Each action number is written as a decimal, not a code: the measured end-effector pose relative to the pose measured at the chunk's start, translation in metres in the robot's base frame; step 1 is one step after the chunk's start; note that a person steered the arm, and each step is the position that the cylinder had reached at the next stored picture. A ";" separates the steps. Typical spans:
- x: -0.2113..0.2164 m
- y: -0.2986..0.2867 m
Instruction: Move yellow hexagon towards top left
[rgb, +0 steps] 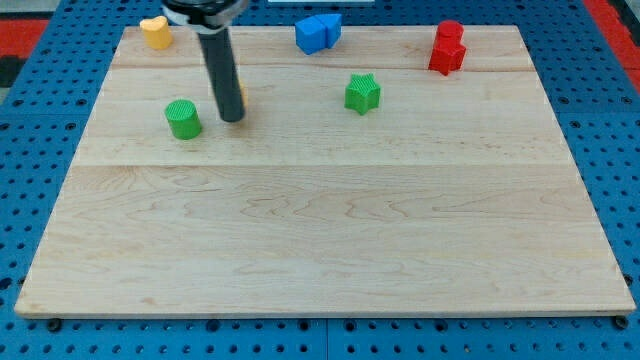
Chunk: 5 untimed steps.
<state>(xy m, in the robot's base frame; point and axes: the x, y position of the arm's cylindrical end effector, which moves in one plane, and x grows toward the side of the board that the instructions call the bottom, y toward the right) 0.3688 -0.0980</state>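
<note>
My tip (232, 119) rests on the board's upper left part, just right of a green cylinder (183, 119). A thin sliver of a yellow block (243, 97) shows at the rod's right edge, just above the tip. The rod hides most of it, so its shape cannot be made out. Another yellow block (154, 32) sits at the board's top left corner, well above and left of my tip. Its shape is not clear.
A green star (363, 93) lies right of my tip. Two blue blocks (318, 32) touch each other at the top centre. Two red blocks (447, 48) stand together at the top right. The wooden board (320, 230) lies on a blue perforated table.
</note>
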 end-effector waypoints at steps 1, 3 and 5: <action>-0.015 0.005; -0.059 -0.036; -0.055 -0.085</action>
